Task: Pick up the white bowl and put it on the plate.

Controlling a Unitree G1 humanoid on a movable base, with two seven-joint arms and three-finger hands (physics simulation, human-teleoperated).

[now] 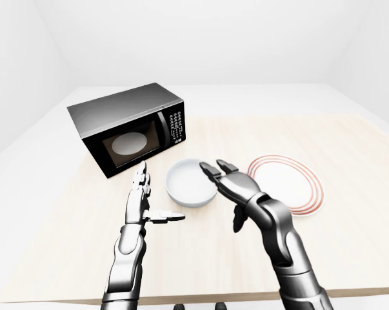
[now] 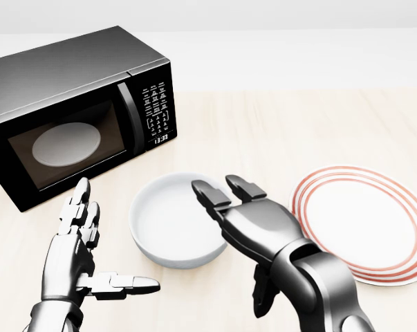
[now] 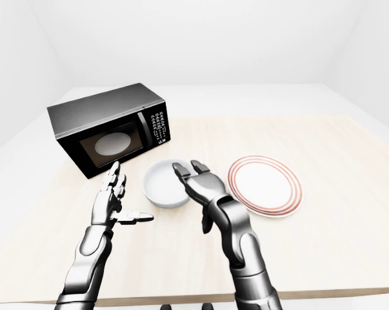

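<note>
You have the white bowl (image 1: 190, 183) mid-counter (image 1: 349, 245), just beside the red-ringed plate (image 1: 289, 184) toward the right edge. Your right hand (image 1: 228, 179) is spread open over the bowl's right rim; your left hand (image 1: 142, 200) stands open beside it. The black microwave (image 1: 126, 128) sits at the counter's far left corner.

Both arms are rendered in glossy metallic grey, with bright highlights on the rounded shells and near-black shading in the joints. The left hand (image 2: 77, 256) has slim, segmented fingers (image 2: 79, 207) of light silver with small dark gaps between the links. The right hand (image 2: 246, 218) looks darker, a broad gunmetal palm with blocky fingertips (image 2: 202, 190). Each forearm is built of bulbous, overlapping segments, thickening toward the elbow.
</note>
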